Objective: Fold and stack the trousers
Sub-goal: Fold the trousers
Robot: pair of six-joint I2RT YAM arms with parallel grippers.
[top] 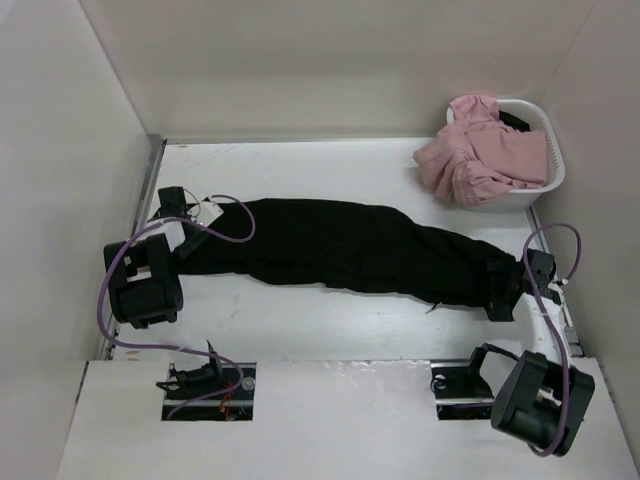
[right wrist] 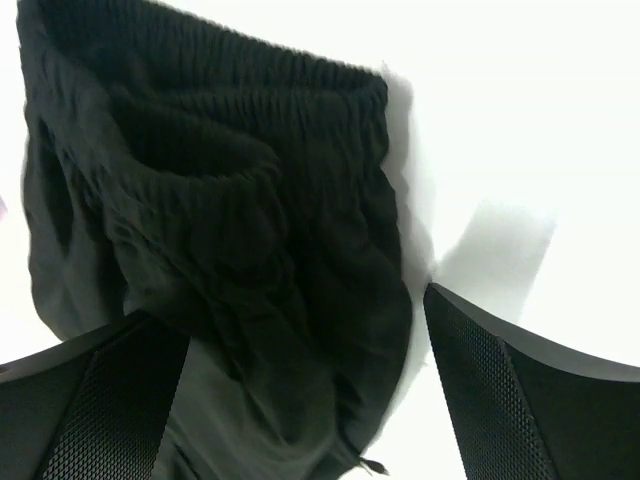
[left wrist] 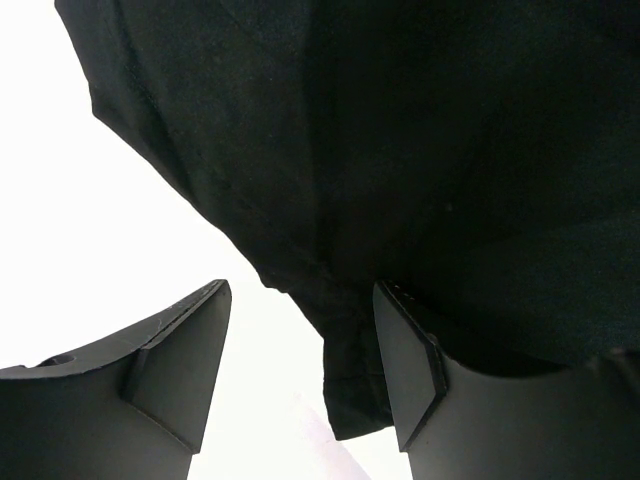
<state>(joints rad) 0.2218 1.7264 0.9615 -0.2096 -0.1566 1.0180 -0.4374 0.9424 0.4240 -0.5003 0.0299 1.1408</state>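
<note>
Judging by the layout, the step in hand is taking hold of both ends of the trousers [top: 350,245] for the first fold. To do it well, each hand should bite deep enough to catch every layer. Both should then rise together so the cloth stays taut, and one end should be carried flat over the other.

In the lower right of the overhead frame, the right hand [top: 505,295] sits at the right end of the garment. Its wrist view shows it released [right wrist: 300,310], fingers spread wide. The gathered waistband [right wrist: 230,90] lies across the upper half of that frame, and bunched cloth runs down between the fingers and over the left-side one.

At mid left, the left hand [top: 190,235] is at the other end. It is also released [left wrist: 300,295]. A hem corner [left wrist: 350,400] lies against its right-side finger [left wrist: 405,360], with bare surface [top: 300,320] showing in the gap, so that hand looks offset towards the cloth's edge.

The trousers lie stretched across the middle of the frame, sloping down to the right.

Farthest, in the upper right corner, a white basket [top: 553,182] holds pink clothes [top: 480,155], well apart from the trousers.
</note>
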